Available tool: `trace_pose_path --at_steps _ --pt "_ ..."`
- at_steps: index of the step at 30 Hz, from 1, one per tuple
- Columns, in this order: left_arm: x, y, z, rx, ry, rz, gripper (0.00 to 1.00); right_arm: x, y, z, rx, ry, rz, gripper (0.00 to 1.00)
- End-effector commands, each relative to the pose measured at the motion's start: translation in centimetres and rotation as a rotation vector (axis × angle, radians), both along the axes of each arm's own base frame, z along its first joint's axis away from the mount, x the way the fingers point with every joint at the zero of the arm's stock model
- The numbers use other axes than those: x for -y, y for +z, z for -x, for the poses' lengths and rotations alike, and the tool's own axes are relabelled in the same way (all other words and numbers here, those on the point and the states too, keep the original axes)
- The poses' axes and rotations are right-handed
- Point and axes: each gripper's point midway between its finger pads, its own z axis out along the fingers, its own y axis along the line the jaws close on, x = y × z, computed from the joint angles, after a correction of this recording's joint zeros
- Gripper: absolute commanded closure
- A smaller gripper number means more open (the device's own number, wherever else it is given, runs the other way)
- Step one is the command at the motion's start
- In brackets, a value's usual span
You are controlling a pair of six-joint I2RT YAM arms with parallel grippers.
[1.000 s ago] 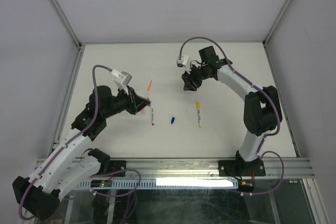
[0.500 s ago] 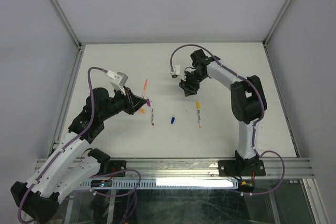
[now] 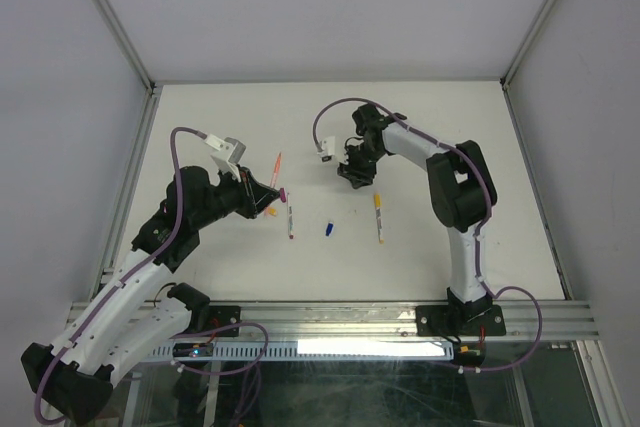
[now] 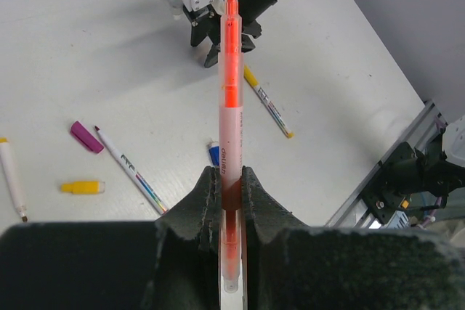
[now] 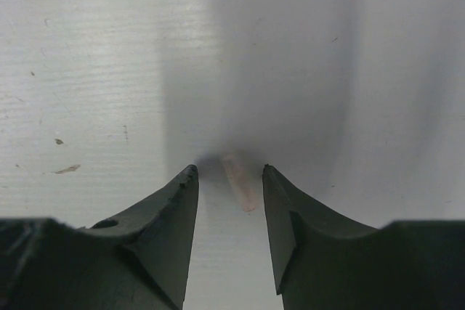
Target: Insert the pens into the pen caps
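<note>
My left gripper (image 3: 262,190) is shut on a red-orange pen (image 4: 231,99) and holds it above the table, tip pointing away; the pen also shows in the top view (image 3: 277,162). My right gripper (image 3: 357,171) is low over the table with its jaws open. In the right wrist view the gripper (image 5: 229,173) straddles a small pale pink pen cap (image 5: 238,181) lying on the table. The cap touches neither finger. Between the arms lie a purple cap (image 4: 86,136), a yellow cap (image 4: 83,187), a blue cap (image 3: 328,229), a white pen (image 3: 290,220) and a yellow-ended pen (image 3: 378,217).
Another white pen (image 4: 11,179) lies at the left edge of the left wrist view. White enclosure walls bound the table at the back and sides. An aluminium rail (image 3: 330,319) runs along the near edge.
My right gripper has moved down, and now stands over the pink cap. My left gripper, still holding the pen, has shifted slightly back to the left.
</note>
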Motion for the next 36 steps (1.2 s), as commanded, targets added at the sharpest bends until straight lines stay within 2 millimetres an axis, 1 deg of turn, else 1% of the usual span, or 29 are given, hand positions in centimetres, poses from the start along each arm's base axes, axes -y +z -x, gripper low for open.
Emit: trace_pose_path --at_steps 1,6,10,14,19,23,27,29,31,36 --pt "-0.2 1.9 -0.7 0.062 0.02 0.014 1.0 0.0 0.1 -1.8 0.086 0.01 0.036 0.57" --pt "-0.1 1.8 -0.8 0.058 0.02 0.011 1.0 0.1 -0.9 -1.9 0.095 0.011 0.075 0.63" --pt "-0.2 1.7 -0.8 0.059 0.024 0.009 1.0 0.4 -1.6 -1.3 0.07 0.017 0.105 0.68" --pt "-0.3 1.7 -0.8 0.059 0.03 0.009 1.0 0.5 -2.1 -0.3 0.022 0.022 0.111 0.76" --pt "-0.3 1.7 -1.0 0.059 0.033 0.007 1.0 0.7 -2.4 0.5 -0.036 0.0 0.127 0.91" --pt "-0.3 2.0 -1.0 0.065 0.033 0.009 1.0 0.8 -2.2 0.4 -0.045 -0.042 0.131 0.97" --pt "-0.4 2.2 -1.1 0.07 0.042 0.01 1.0 -0.5 -0.5 -0.2 -0.034 -0.148 0.057 1.0" --pt "-0.5 2.3 -1.1 0.069 0.05 0.013 1.0 -1.4 0.9 -0.7 -0.024 -0.228 0.0 1.0" --pt "-0.6 2.5 -1.2 0.071 0.06 0.019 1.0 -2.4 2.7 -1.1 -0.019 -0.315 -0.076 1.0" --pt "-1.0 2.8 -1.7 0.064 0.11 0.036 1.0 -4.0 6.1 0.2 -0.053 -0.494 -0.241 1.0"
